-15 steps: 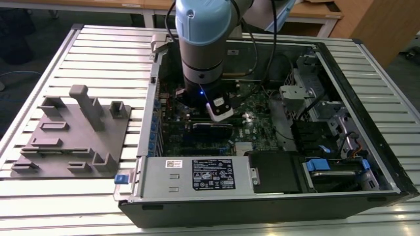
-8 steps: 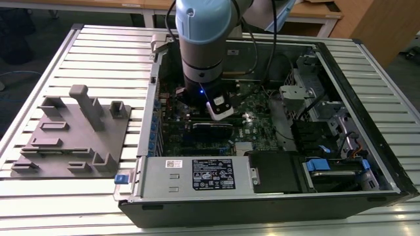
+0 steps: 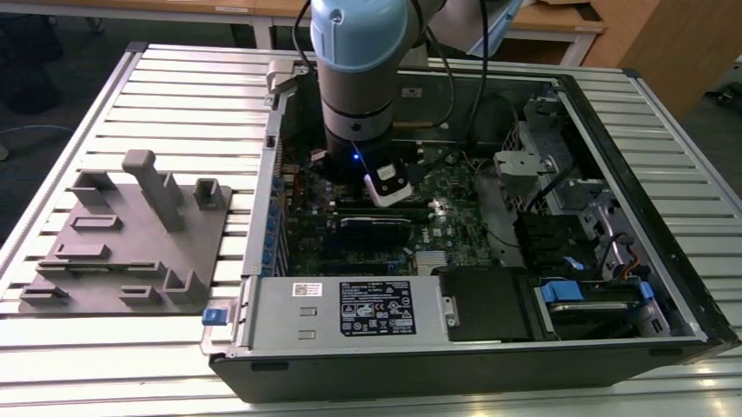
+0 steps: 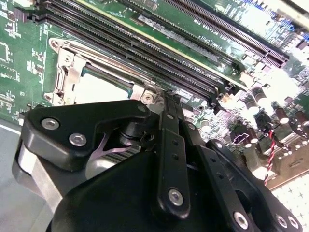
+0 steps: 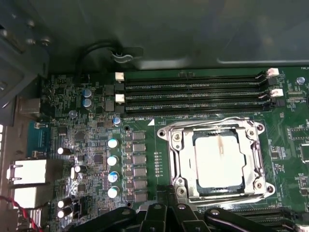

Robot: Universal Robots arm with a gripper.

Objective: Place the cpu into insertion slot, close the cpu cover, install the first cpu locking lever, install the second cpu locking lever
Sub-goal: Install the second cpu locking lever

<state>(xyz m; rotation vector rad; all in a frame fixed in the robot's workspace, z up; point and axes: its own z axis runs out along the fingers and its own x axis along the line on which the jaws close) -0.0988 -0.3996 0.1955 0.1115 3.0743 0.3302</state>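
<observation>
In the exterior view the arm reaches straight down into the open computer case (image 3: 603, 261) on the slatted counter (image 3: 174, 78), its end effector (image 3: 388, 187) low over the green circuit board (image 3: 453, 195), towards the far left part of the board as that view shows it. In the second wrist view the end effector (image 4: 161, 99) appears clenched, its black fingers pressed together with nothing between them, and their tips meet right at the edge of the cpu cover (image 4: 67, 72), just beside one corner screw. In the first wrist view the cpu (image 5: 218, 157) lies flat in the insertion slot (image 5: 218, 191), its pale top showing through the window of the cover (image 5: 181, 157), which lies down over it; the socket sits just ahead of the fingertips (image 5: 157, 209), its near corner closest to them, with the long memory slots (image 5: 193, 94) beyond it.
</observation>
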